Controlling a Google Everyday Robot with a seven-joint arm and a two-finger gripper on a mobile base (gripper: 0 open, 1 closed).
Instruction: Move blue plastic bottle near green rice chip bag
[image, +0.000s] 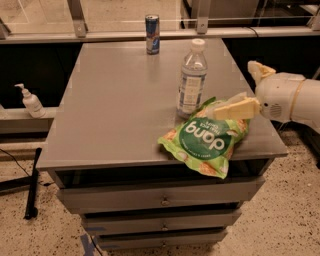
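The blue plastic bottle (191, 80), clear with a white cap and a pale label, stands upright on the grey cabinet top (115, 110). The green rice chip bag (207, 141) lies flat just in front of and to the right of the bottle, its near end hanging over the front edge. The bottle's base is right beside the bag's far edge. My gripper (234, 90) is to the right of the bottle, above the bag's right side. It is open and empty, one cream finger (235, 109) over the bag and the other (260, 70) higher up.
A short blue drink can (152, 34) stands at the cabinet's far edge. A white pump bottle (31, 101) sits on a ledge to the left. A dark pole (34, 182) lies on the floor at the left. Drawers (160, 200) are below the top.
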